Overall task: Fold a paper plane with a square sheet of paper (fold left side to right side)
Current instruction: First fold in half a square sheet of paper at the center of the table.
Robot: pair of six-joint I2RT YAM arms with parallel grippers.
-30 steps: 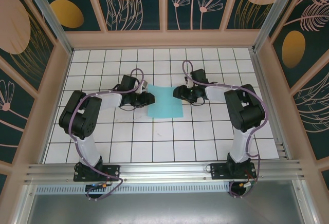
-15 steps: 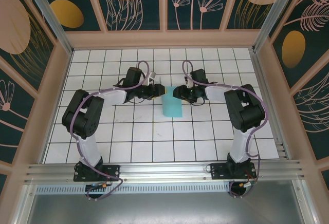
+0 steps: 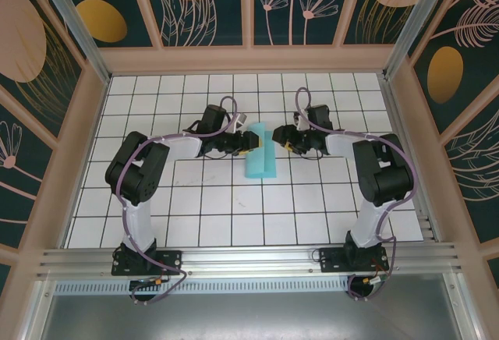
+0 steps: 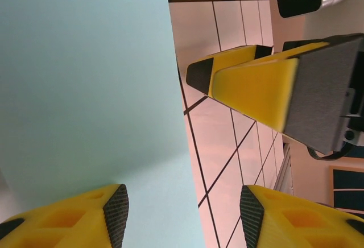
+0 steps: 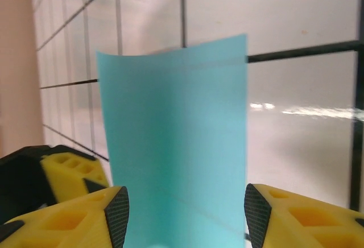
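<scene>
Over the last second the left gripper [image 3: 251, 142] has carried the left side of the thin, light turquoise square sheet of paper [image 3: 261, 157] across to the right. The sheet is now a narrow folded strip on the white gridded table [image 3: 195, 215], between the two grippers. The left gripper's yellow fingers stand apart over the paper's edge, gripping nothing, and the right gripper [image 3: 277, 136] is also spread, with a raised flap of paper just in front of it.
</scene>
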